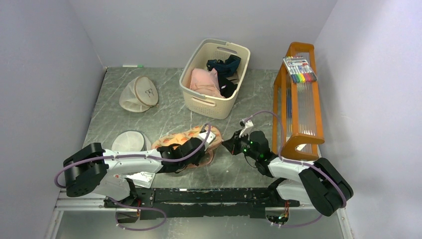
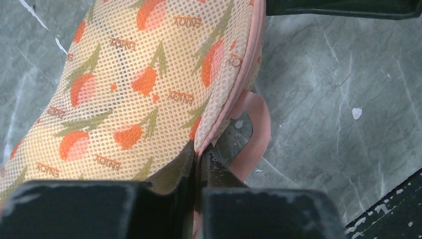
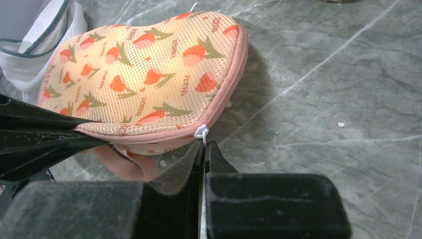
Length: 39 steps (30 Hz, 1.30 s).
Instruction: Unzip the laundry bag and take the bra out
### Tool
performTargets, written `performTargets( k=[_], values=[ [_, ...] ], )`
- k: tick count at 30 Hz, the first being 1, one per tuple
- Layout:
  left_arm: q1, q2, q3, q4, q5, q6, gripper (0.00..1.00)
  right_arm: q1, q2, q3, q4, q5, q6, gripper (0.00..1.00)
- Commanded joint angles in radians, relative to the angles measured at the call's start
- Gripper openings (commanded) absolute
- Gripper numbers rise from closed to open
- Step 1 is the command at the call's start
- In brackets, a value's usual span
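The laundry bag [image 1: 171, 138] lies at the near middle of the table, peach mesh with orange prints and a pink zip rim [image 2: 139, 84] [image 3: 149, 74]. My left gripper [image 1: 201, 145] reaches over it from the left and is shut on its pink rim [image 2: 200, 152], beside a pink loop [image 2: 256, 129]. My right gripper [image 1: 230, 144] is at the bag's right end, shut on the white zip pull [image 3: 201, 132], with its fingertips [image 3: 204, 145] meeting just below the slider. The zip looks closed. The bra is hidden.
A cream basket [image 1: 204, 104] behind the bag holds pink and dark garments. A white mesh dome bag [image 1: 130, 141] sits left of the bag and a beige round bag [image 1: 139, 94] farther back. An orange rack [image 1: 298, 99] with markers stands at the right.
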Motion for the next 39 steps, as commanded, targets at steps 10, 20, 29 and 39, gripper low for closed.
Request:
performTargets(
  k=[10, 20, 29, 39],
  values=[
    [0.003, -0.077, 0.104, 0.027, 0.142, 0.054, 0.60, -0.019, 0.020, -0.035, 0.183, -0.184, -0.032, 0.00],
    [0.005, 0.185, 0.271, 0.024, 0.028, 0.090, 0.60, -0.014, -0.008, -0.048, 0.191, -0.205, -0.034, 0.00],
    [0.006, 0.209, 0.264, 0.009, -0.007, 0.090, 0.39, -0.014, -0.032, -0.049, 0.174, -0.174, -0.043, 0.00],
    [0.005, 0.090, 0.195, 0.009, 0.079, 0.108, 0.07, -0.016, 0.021, -0.026, 0.133, -0.097, -0.019, 0.00]
  ],
)
